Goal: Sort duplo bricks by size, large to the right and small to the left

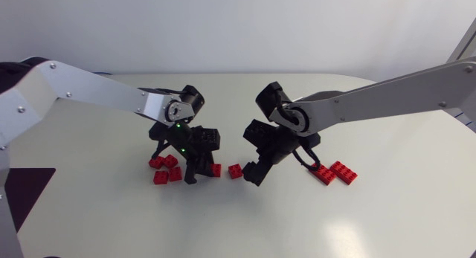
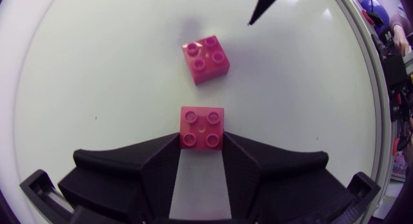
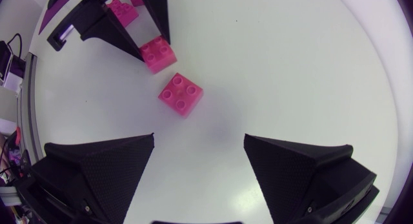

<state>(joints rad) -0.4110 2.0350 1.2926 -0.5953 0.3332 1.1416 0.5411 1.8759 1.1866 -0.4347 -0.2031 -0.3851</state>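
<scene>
The white table (image 1: 401,213) carries everything. The left arm (image 1: 82,91) comes in from the left edge and the right arm (image 1: 387,94) from the right, and the two wrists meet near the table's middle. The right gripper (image 3: 200,153) hangs just above the surface with its fingers spread wide and nothing between them. The left gripper (image 2: 202,146) is down at the table with its fingertips closed against two opposite sides of a small red brick (image 2: 202,128), which sits flat with its studs up. Two large red bricks (image 1: 335,172) lie side by side and touching on the right part of the table, just beside the right arm's wrist. A cluster of small red bricks (image 1: 165,169) lies on the left, close to the left of the left gripper. A loose small brick (image 3: 181,93) rests between the two grippers. It is ahead of the open right gripper and just beyond the held brick, slightly turned against it and not touching it or either gripper.
</scene>
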